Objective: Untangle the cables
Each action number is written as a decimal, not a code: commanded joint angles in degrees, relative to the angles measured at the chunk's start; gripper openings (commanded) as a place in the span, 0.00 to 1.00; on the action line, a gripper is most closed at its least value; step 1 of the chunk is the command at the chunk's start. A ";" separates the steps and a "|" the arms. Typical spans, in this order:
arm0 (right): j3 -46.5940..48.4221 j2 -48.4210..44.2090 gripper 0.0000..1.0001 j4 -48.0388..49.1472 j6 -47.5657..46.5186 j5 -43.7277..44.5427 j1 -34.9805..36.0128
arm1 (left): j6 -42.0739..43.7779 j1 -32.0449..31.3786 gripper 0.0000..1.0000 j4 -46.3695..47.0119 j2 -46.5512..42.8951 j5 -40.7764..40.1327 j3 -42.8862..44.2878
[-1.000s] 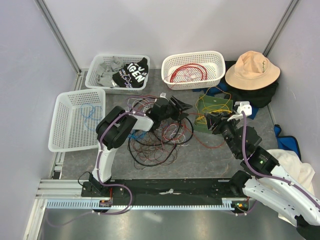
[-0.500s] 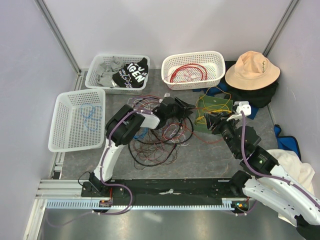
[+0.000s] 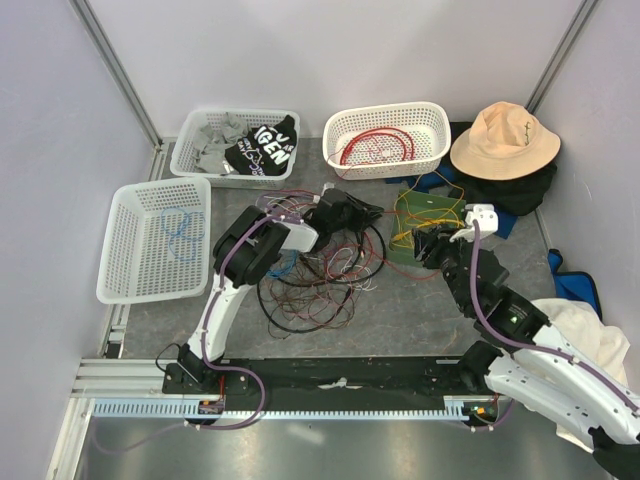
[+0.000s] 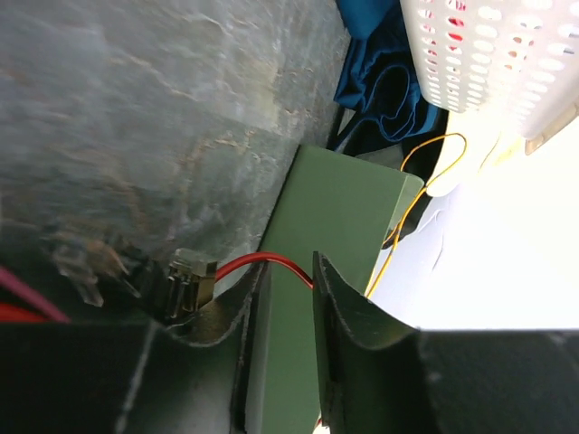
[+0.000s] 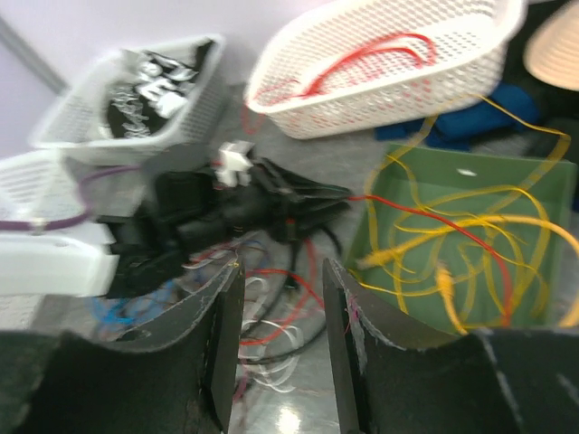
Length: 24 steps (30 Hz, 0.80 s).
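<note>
The cables (image 3: 315, 275) lie in a loose heap of black, red and white loops mid-table. My left gripper (image 3: 368, 211) reaches across it toward the green mat (image 3: 405, 250). In the left wrist view its fingers (image 4: 288, 271) stand narrowly apart, and a red cable (image 4: 262, 259) with a clear connector (image 4: 190, 276) crosses between the tips without being clamped. That red cable (image 5: 407, 210) runs on over the yellow cables (image 5: 452, 253) on the mat. My right gripper (image 3: 425, 243) hovers by the heap's right side, fingers (image 5: 282, 271) open and empty.
A white basket (image 3: 440, 130) at the back holds red cables (image 3: 375, 145). The left basket (image 3: 130, 260) holds a blue cable (image 3: 180, 225). Another basket (image 3: 195, 150) holds dark clothes. A tan hat (image 3: 505, 140) on dark cloth sits back right.
My left gripper has pushed right toward the green mat and its jaws have narrowed round the red cable. The right gripper has barely moved.
</note>
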 commanded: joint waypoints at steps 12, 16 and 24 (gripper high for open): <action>0.04 19.11 0.67 -3.39 10.21 12.38 -14.79 | -1.40 2.42 0.30 4.15 0.61 0.75 -7.08; 0.30 24.92 0.66 -1.72 10.57 8.76 -21.42 | -1.23 3.04 0.30 4.16 -0.26 1.63 -8.75; 1.09 33.27 0.64 2.24 11.62 6.48 -22.92 | -1.14 3.83 0.30 6.53 -0.62 2.86 -10.60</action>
